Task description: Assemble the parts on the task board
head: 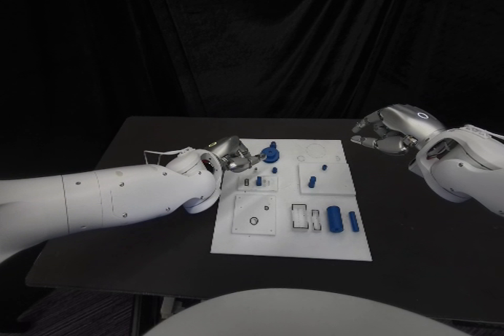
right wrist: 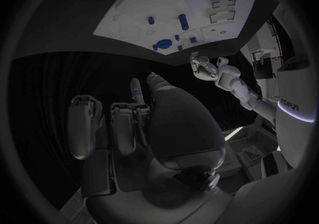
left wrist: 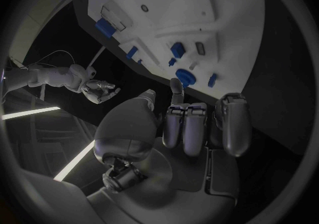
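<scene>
The silver left hand (head: 233, 155) hovers empty, fingers loosely apart, beside the round blue flanged part (head: 271, 156) standing at the white task board's (head: 239, 243) far-left corner, seemingly about to grasp it, while the silver right hand (head: 391, 130) waits curled, holding nothing.

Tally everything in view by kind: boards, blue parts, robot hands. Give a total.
Task board: 1
Blue parts: 9
Hands: 2, the left hand and the right hand
Total: 12
</scene>
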`<state>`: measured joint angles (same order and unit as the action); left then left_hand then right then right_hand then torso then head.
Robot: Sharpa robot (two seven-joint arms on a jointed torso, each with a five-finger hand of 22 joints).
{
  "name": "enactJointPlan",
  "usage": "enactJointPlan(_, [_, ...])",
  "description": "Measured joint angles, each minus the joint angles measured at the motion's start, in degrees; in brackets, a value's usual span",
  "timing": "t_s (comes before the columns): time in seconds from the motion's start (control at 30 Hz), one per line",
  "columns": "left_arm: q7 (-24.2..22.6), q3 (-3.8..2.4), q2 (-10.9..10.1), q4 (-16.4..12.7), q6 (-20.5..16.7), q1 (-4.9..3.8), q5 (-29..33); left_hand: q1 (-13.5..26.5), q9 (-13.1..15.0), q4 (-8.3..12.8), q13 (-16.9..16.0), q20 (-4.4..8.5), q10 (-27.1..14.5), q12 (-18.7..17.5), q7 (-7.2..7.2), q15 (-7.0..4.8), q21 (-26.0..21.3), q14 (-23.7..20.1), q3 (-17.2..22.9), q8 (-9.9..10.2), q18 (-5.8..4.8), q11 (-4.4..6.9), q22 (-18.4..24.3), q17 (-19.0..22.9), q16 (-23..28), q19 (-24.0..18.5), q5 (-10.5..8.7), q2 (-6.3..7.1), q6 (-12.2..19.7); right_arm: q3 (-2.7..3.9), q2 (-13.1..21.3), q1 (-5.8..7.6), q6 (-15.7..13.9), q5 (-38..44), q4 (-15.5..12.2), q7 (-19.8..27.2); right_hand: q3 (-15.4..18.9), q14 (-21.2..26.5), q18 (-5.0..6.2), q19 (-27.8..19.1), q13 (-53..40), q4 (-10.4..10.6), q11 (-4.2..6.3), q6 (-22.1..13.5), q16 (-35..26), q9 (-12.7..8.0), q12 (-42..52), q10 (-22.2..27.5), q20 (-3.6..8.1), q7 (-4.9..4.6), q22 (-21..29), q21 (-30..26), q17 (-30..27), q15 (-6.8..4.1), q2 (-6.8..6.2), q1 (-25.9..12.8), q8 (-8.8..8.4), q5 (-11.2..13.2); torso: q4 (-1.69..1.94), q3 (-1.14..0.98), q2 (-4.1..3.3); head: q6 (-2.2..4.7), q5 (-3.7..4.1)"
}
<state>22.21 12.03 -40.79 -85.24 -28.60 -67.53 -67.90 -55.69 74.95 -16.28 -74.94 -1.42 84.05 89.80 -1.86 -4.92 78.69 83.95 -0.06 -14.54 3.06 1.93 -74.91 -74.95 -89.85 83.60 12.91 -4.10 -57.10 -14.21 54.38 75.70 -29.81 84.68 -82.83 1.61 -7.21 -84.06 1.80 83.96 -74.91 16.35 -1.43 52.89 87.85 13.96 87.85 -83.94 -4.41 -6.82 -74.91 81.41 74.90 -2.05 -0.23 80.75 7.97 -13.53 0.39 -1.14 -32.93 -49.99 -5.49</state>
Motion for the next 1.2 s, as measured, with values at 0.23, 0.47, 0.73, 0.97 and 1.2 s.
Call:
enactJointPlan(0.23, [-0.57, -0.02, -0.78, -0.30, 0.56, -4.89, -3.43, -5.62, 0.00, 0.65, 0.00, 0.16, 0.00, 0.00, 0.11, 0.00, 1.67, 0.00, -0.97, -0.32, 0.00, 0.00, 0.00, 0.00, 0.00, 0.17, -0.13, 0.52, 0.51, 0.00, -0.02, 0.00, -0.09, 0.00, -0.17, 0.00, 0.00, 0.00, 0.00, 0.00, 0.00, 0.00, 0.00, 0.00, 0.00, 0.00, 0.00, 0.00, 0.00, 0.00, 0.01, 0.00, 0.00, 0.00, 0.00, 0.00, 0.00, 0.00, -0.10, 0.04, 0.01, 0.00, -0.57])
enactJointPlan(0.47, [-1.05, 0.01, 2.20, 5.74, 6.89, -7.80, -5.26, -8.37, -0.01, 1.33, 0.00, 0.17, 0.00, 0.00, 0.11, 0.00, 3.84, 0.00, -1.55, -0.32, -0.13, 0.00, 0.00, 0.01, 0.00, 0.16, -3.19, 0.65, 0.51, 0.00, -0.40, 0.00, -0.11, -0.01, -0.17, -0.01, 0.00, 0.00, 0.00, 0.00, 0.00, 0.00, 0.00, 0.00, 0.00, -0.05, 0.00, 0.00, 0.00, 0.00, 0.01, 0.00, 0.00, 0.00, 0.00, 0.00, 0.00, 0.00, -0.08, -0.02, -0.09, 0.00, -0.59])
enactJointPlan(0.73, [-0.73, 0.10, 7.22, 14.96, 18.80, -8.36, -3.79, -7.79, -0.01, 0.16, 0.00, 0.17, 0.00, 0.00, 0.13, 0.01, 4.99, 0.00, -3.64, -0.32, -0.96, 0.00, 0.01, 0.01, 0.00, 0.16, -5.02, 1.21, -0.36, 0.01, -0.50, 0.00, -0.11, -0.02, -0.45, -0.03, 0.00, 0.00, 0.00, 0.00, 0.00, 0.00, 0.00, 0.21, 0.00, -0.04, 0.00, 0.00, 0.00, 0.21, 0.00, 0.00, 0.00, 0.00, 0.00, 0.00, 0.01, -0.20, 0.01, -0.17, -0.25, 0.00, -0.39])
enactJointPlan(0.97, [0.83, 0.12, 10.83, 21.31, 26.95, -8.39, -2.37, -8.10, -0.12, 0.52, 0.00, 0.17, 0.00, 0.00, -0.22, 0.00, 4.49, 0.00, -4.60, 1.27, -0.95, 0.00, 0.01, 0.02, 0.00, 0.16, -5.01, 1.33, -0.01, 0.01, -0.59, 0.00, -0.12, -0.02, -0.54, -0.03, 0.00, 0.00, 0.00, 0.00, 0.00, 0.00, 0.00, 0.21, 0.00, -0.14, 0.00, 0.00, 0.00, 0.21, -0.04, 0.00, 0.00, 0.00, 0.00, 0.00, 0.01, -0.68, -0.17, -0.23, -0.40, 0.00, -0.81])
enactJointPlan(1.2, [1.57, 0.12, 13.02, 25.24, 32.08, -8.39, -1.05, -8.34, -2.56, 0.33, 0.00, -0.05, -0.06, 0.00, -0.92, 0.22, 3.97, 0.22, -5.86, 4.07, -0.94, -0.06, 0.01, 0.02, 0.00, 0.37, -5.53, 1.09, 0.69, 0.00, -0.84, 0.00, -0.13, -0.02, -0.53, -0.01, -0.15, 0.00, 0.00, 0.00, 0.00, -0.16, 0.00, 0.21, 0.00, -0.24, 0.00, 0.00, 0.00, 0.21, -0.03, 0.00, 0.00, 0.00, -0.23, 0.23, 0.01, -1.33, -0.34, -0.15, -0.58, 0.00, -1.09])
